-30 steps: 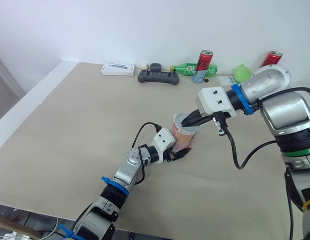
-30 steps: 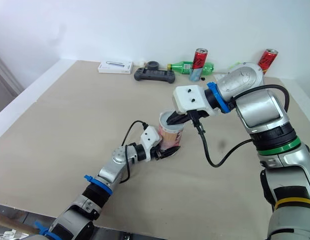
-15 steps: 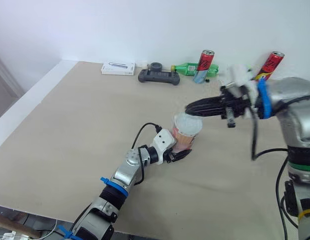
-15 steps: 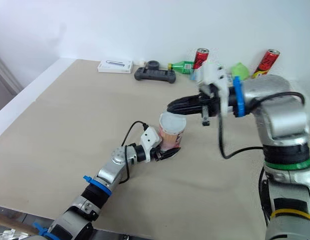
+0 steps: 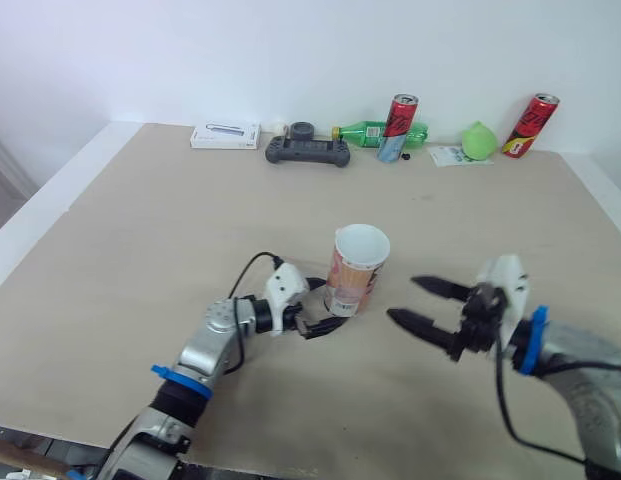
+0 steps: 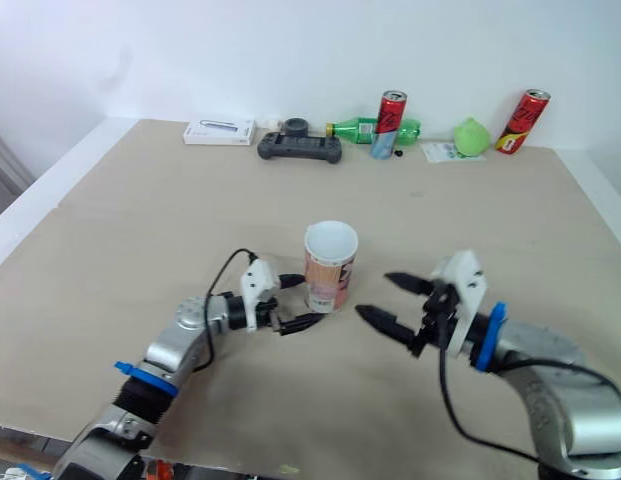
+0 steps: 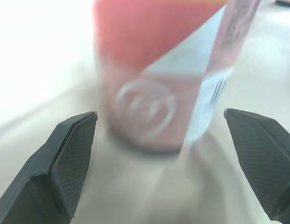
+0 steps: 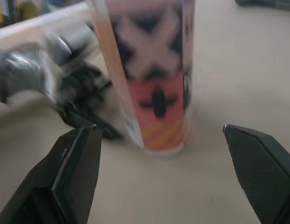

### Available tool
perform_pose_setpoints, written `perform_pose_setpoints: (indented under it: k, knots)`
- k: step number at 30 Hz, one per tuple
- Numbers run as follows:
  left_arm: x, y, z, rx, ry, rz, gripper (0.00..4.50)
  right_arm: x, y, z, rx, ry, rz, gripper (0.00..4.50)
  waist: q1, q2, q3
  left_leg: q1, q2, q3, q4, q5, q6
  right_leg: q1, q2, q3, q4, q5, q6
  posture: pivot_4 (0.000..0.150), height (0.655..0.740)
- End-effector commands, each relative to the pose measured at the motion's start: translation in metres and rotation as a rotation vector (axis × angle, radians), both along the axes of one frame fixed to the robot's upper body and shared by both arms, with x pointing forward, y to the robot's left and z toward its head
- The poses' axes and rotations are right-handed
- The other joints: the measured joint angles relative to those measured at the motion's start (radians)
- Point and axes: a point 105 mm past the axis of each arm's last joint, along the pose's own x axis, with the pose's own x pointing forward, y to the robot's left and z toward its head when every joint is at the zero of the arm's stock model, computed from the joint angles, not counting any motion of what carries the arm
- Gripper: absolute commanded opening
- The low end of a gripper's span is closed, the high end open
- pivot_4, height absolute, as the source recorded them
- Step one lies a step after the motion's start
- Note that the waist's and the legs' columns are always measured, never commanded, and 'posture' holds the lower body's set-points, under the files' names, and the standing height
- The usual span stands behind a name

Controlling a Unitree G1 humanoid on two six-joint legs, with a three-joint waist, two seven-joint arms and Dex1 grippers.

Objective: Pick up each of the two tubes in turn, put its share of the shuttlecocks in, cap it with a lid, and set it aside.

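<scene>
Upright red-and-white tube (image 5: pixel 355 270) at centre frame on beige table (image 5: pixel 140 220), left gripper (image 5: pixel 325 310) at its base, fingers spread wide and gripping nothing, right gripper (image 5: pixel 402 299) lower right, likewise agape, clear of the tube.

Clutter along the table's (image 5: pixel 130 240) far edge
We see a white box (image 5: pixel 224 135), black controller (image 5: pixel 307 152), green bottle (image 5: pixel 370 133) lying flat, red can (image 5: pixel 398 117), green lump (image 5: pixel 477 141), second red can (image 5: pixel 531 112).
</scene>
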Motion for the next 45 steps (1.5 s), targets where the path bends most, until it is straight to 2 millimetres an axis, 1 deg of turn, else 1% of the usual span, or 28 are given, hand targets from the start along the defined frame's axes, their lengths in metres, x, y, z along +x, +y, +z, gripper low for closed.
perform_pose_setpoints:
  k: [1, 3, 5, 6, 8, 10, 14, 20, 25, 27, 28, 31, 32, 33, 35, 37, 38, 40, 41, 43, 45]
  knots:
    - [-0.011, 0.016, 0.030, -0.044, -0.030, -0.047, 4.50, 0.005, 0.009, -0.009, -0.012, -0.061, -0.022, 4.46, 0.001, 0.000, 0.002, 0.000, 0.002, 0.000, 0.000, 0.000, 0.000, 0.000, 0.001, 0.000, 0.000, 0.000, -0.001, 0.150, 0.7400]
    - [-0.018, 0.028, 0.040, -0.046, -0.019, -0.062, 4.50, 0.009, 0.016, -0.017, -0.003, -0.069, -0.025, 4.46, 0.002, 0.003, 0.004, 0.000, 0.003, -0.001, 0.000, 0.001, -0.002, -0.001, 0.002, 0.000, 0.001, -0.001, -0.002, 0.150, 0.7400]
    - [-0.024, 0.040, 0.054, -0.057, -0.013, -0.061, 4.50, 0.016, 0.023, -0.024, 0.009, -0.074, -0.029, 4.46, 0.003, 0.001, 0.005, 0.000, 0.003, 0.000, 0.000, 0.001, -0.002, -0.001, 0.002, 0.000, 0.001, 0.000, -0.002, 0.150, 0.7400]
    - [-0.026, 0.047, 0.066, -0.067, -0.023, -0.061, 4.50, 0.023, 0.027, -0.027, 0.025, -0.079, -0.033, 4.46, 0.003, 0.000, 0.005, 0.000, 0.003, 0.000, 0.000, 0.002, -0.003, -0.001, 0.002, 0.000, 0.001, 0.000, -0.002, 0.150, 0.7400]
    - [-0.031, 0.054, 0.082, -0.075, -0.042, -0.065, 4.50, 0.032, 0.034, -0.028, 0.039, -0.095, -0.031, 4.46, 0.002, -0.002, 0.007, 0.000, 0.003, 0.000, 0.000, 0.002, -0.004, -0.002, 0.002, 0.001, 0.001, 0.000, -0.002, 0.150, 0.7400]
    - [-0.033, 0.058, 0.090, -0.076, -0.059, -0.061, 4.50, 0.039, 0.041, -0.026, 0.054, -0.113, -0.022, 4.46, 0.002, -0.003, 0.008, -0.002, 0.004, 0.001, 0.000, 0.002, -0.004, -0.004, 0.003, 0.001, 0.001, 0.000, -0.002, 0.150, 0.7400]
    - [-0.031, 0.061, 0.095, -0.060, -0.081, -0.033, 4.50, 0.049, 0.056, -0.028, 0.075, -0.127, 0.009, 4.46, 0.003, -0.003, 0.008, -0.002, 0.004, 0.001, -0.001, 0.002, -0.004, -0.004, 0.004, 0.003, 0.001, 0.000, -0.003, 0.150, 0.7400]
    - [-0.029, 0.060, 0.090, -0.038, -0.083, -0.001, 4.50, 0.063, 0.076, -0.029, 0.121, -0.137, 0.035, 4.46, 0.002, -0.004, 0.009, -0.002, 0.006, 0.001, -0.001, 0.002, -0.004, -0.004, 0.008, 0.004, 0.001, 0.000, -0.004, 0.150, 0.7400]
    - [-0.029, 0.059, 0.087, -0.030, -0.080, 0.014, 4.50, 0.078, 0.098, -0.032, 0.142, -0.144, 0.061, 4.46, -0.001, -0.004, 0.009, 0.000, 0.012, 0.002, -0.001, 0.004, -0.008, -0.004, 0.015, 0.005, 0.001, 0.004, -0.010, 0.150, 0.7400]
    - [-0.028, 0.060, 0.085, -0.026, -0.081, 0.025, 4.50, 0.082, 0.103, -0.032, 0.147, -0.152, 0.066, 4.46, -0.001, -0.004, 0.009, 0.000, 0.014, 0.002, -0.001, 0.005, -0.010, -0.004, 0.018, 0.005, 0.001, 0.006, -0.013, 0.150, 0.7400]
    - [-0.027, 0.060, 0.084, -0.021, -0.081, 0.030, 4.50, 0.083, 0.103, -0.031, 0.150, -0.157, 0.064, 3.93, -0.001, -0.004, 0.009, 0.000, 0.015, 0.001, -0.001, 0.006, -0.011, -0.005, 0.019, 0.005, 0.001, 0.006, -0.014, 0.150, 0.7400]
    - [-0.025, 0.062, 0.080, -0.002, -0.087, 0.047, 4.50, 0.084, 0.103, -0.030, 0.156, -0.170, 0.062, 3.03, 0.000, -0.004, 0.009, 0.000, 0.016, 0.001, -0.001, 0.007, -0.012, -0.005, 0.021, 0.005, 0.002, 0.006, -0.015, 0.150, 0.7400]
    - [-0.024, 0.062, 0.080, -0.003, -0.089, 0.051, 4.50, 0.083, 0.102, -0.029, 0.158, -0.173, 0.060, 2.85, 0.000, -0.004, 0.009, 0.000, 0.016, 0.001, -0.001, 0.007, -0.012, -0.005, 0.022, 0.005, 0.003, 0.006, -0.015, 0.150, 0.7400]
    - [-0.025, 0.062, 0.080, -0.004, -0.091, 0.053, 4.50, 0.083, 0.102, -0.028, 0.160, -0.176, 0.059, 2.85, 0.000, -0.004, 0.009, 0.000, 0.016, 0.001, -0.001, 0.007, -0.012, -0.006, 0.022, 0.005, 0.003, 0.006, -0.016, 0.150, 0.7400]
    - [-0.022, 0.061, 0.082, -0.014, -0.103, 0.062, 4.50, 0.080, 0.094, -0.024, 0.167, -0.187, 0.038, 2.85, 0.000, -0.004, 0.009, 0.000, 0.016, 0.001, -0.001, 0.007, -0.012, -0.006, 0.022, 0.006, 0.003, 0.006, -0.016, 0.150, 0.7400]
    - [-0.015, 0.057, 0.086, -0.034, -0.119, 0.079, 4.50, 0.078, 0.079, -0.017, 0.183, -0.212, -0.016, 2.85, 0.003, -0.004, 0.009, 0.000, 0.017, 0.001, -0.002, 0.007, -0.012, -0.006, 0.021, 0.006, 0.003, 0.005, -0.016, 0.150, 0.7400]
    - [-0.012, 0.055, 0.089, -0.048, -0.123, 0.084, 4.50, 0.077, 0.069, -0.012, 0.190, -0.229, -0.063, 2.85, 0.006, -0.004, 0.009, 0.000, 0.016, 0.001, -0.002, 0.007, -0.012, -0.006, 0.021, 0.006, 0.003, 0.005, -0.016, 0.150, 0.7400]
    - [-0.003, 0.046, 0.096, -0.082, -0.129, 0.094, 4.50, 0.078, 0.037, -0.004, 0.205, -0.265, -0.214, 2.85, 0.011, -0.005, 0.009, -0.001, 0.015, 0.000, -0.002, 0.007, -0.012, -0.005, 0.020, 0.005, 0.003, 0.005, -0.016, 0.150, 0.7400]
    - [0.000, 0.040, 0.099, -0.097, -0.136, 0.095, 4.50, 0.078, 0.017, 0.001, 0.213, -0.288, -0.310, 2.85, 0.012, -0.005, 0.009, -0.001, 0.014, 0.000, -0.002, 0.007, -0.013, -0.005, 0.019, 0.005, 0.003, 0.005, -0.015, 0.150, 0.7400]
    - [0.007, 0.024, 0.106, -0.125, -0.149, 0.075, 4.50, 0.075, -0.035, 0.011, 0.218, -0.338, -0.553, 2.85, 0.015, -0.005, 0.009, -0.002, 0.013, 0.001, -0.001, 0.007, -0.013, -0.006, 0.018, 0.006, 0.003, 0.006, -0.013, 0.150, 0.7400]
    - [0.012, 0.008, 0.111, -0.146, -0.157, 0.048, 4.50, 0.068, -0.079, 0.019, 0.208, -0.380, -0.765, 2.85, 0.014, -0.005, 0.009, -0.002, 0.012, 0.002, 0.000, 0.007, -0.013, -0.005, 0.017, 0.007, 0.002, 0.008, -0.011, 0.150, 0.7400]
